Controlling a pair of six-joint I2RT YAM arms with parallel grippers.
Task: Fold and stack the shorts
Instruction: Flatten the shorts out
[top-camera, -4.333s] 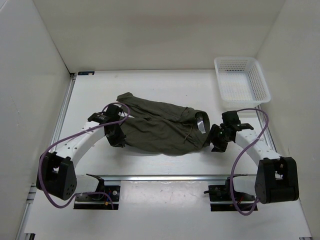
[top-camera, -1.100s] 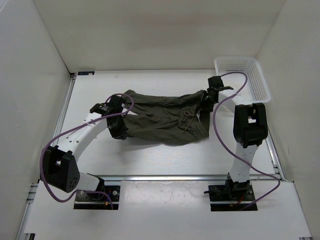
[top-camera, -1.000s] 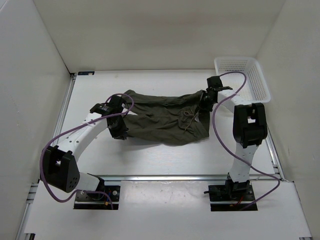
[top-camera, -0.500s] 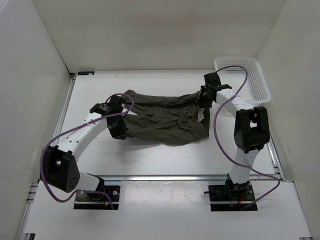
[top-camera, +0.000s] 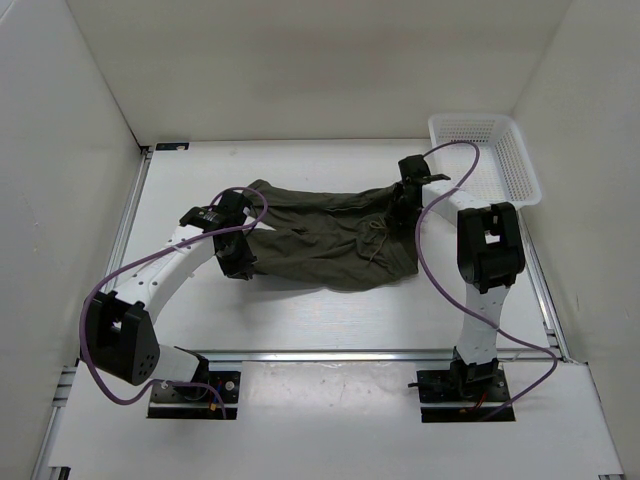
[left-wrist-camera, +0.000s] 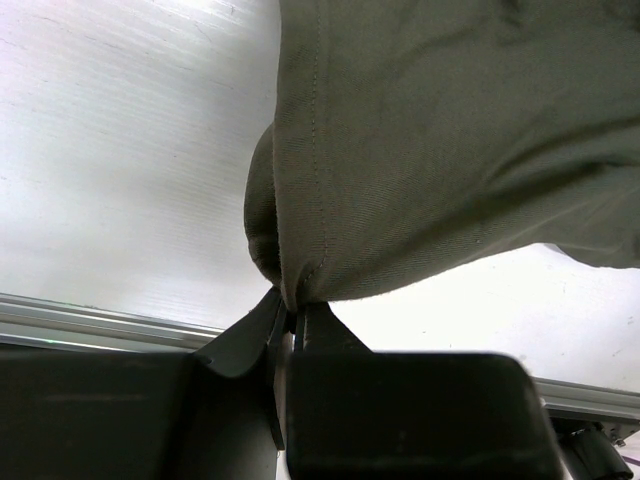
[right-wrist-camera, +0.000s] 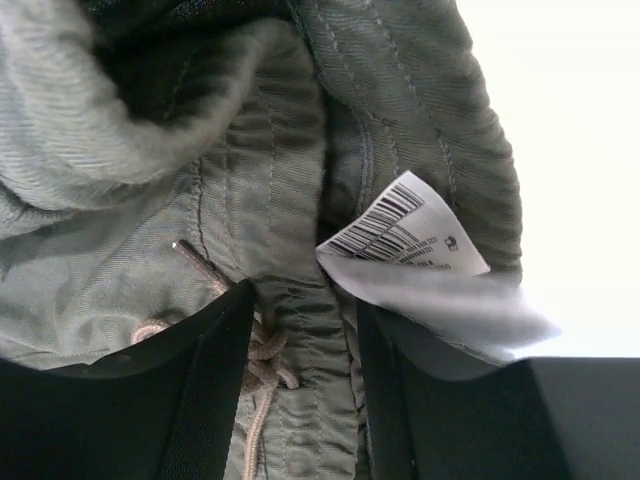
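Folding seems to be starting: the shorts are lying mid-frame, the left gripper is pinching their hem shut, and the right gripper, gaping empty around the waistband, is probably needing to close.

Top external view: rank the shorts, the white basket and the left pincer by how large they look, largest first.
1. shorts, by far the widest outline.
2. white basket, clearly smaller, though it sits farther from the camera.
3. left pincer, smallest, clamped on the shorts' left edge.
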